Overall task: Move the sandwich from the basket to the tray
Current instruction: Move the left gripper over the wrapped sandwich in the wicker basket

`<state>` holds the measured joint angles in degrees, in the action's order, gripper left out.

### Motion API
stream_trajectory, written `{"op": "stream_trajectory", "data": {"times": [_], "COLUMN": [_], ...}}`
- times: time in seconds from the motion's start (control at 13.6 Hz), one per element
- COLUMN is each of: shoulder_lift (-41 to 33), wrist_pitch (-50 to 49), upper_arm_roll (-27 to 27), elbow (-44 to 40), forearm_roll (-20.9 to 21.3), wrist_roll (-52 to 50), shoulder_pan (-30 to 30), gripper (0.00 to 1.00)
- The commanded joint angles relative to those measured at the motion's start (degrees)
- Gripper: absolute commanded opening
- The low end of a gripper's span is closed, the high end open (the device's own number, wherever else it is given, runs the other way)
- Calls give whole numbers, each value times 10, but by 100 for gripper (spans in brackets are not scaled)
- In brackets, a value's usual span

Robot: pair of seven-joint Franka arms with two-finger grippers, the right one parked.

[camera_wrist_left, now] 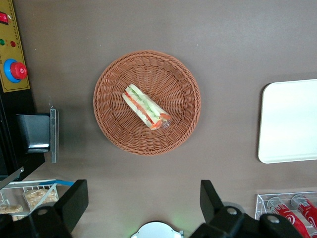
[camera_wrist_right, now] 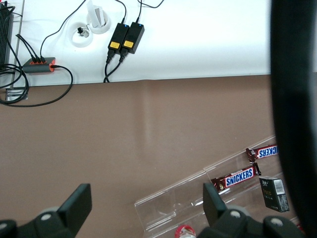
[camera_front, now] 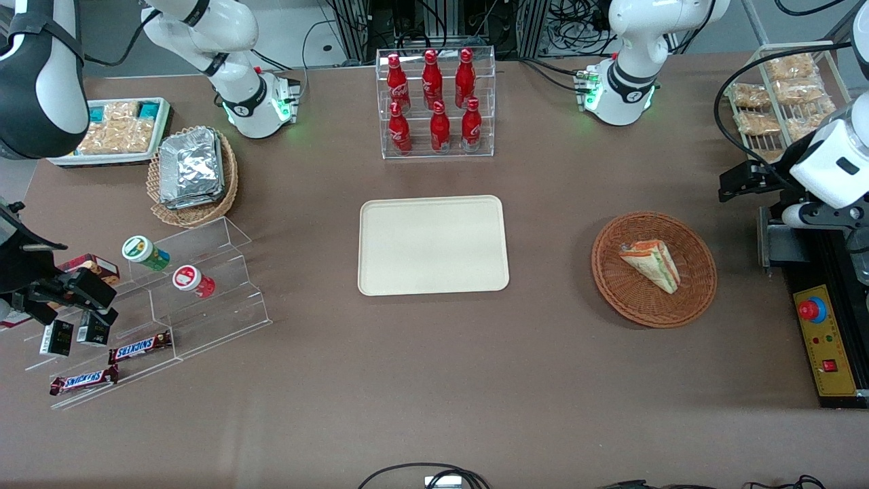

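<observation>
One sandwich (camera_front: 652, 264) is lying alone in the basket (camera_front: 692, 299) at the right of the front view, slightly tilted with its striped filling edge turned up, which is leaving its long bread faces free for a pinch. Nothing is crowding it in the basket, so a straight descent looks possible. At the frame's middle the tray (camera_front: 433, 245) is sitting bare on the surface (camera_front: 434, 380), well apart from the basket; its low rim should let the wedge be set down flat after a short sideways carry. At the far right edge of that view the tool (camera_front: 740, 182) is hanging high above the surface, farther from the camera than the basket and toward the working arm's end. In the wrist view its fingers (camera_wrist_left: 74, 201) are spread wide and gripping nothing, with the sandwich (camera_wrist_left: 146, 106) and the basket (camera_wrist_left: 114, 124) in plain sight below, both clear of the fingers. That pose reads as a survey before the reach: the tool is being kept high so the whole basket stays visible, and it will likely need to line its spread fingers across the wedge's narrow width before coming down.
</observation>
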<state>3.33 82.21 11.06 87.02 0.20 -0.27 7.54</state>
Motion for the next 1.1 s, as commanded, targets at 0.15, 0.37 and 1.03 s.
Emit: {"op": "stream_trajectory", "data": {"times": [0.15, 0.37, 1.03], "shoulder_lift": [0, 12, -28], "wrist_pitch": [-5, -1, 229], "upper_arm_roll": [-1, -1, -2], "elbow": [3, 13, 268], "forearm_roll": [3, 18, 35], "wrist_roll": [5, -34, -144], "shoulder_pan": [-2, -2, 0], "gripper": [100, 100, 100]}}
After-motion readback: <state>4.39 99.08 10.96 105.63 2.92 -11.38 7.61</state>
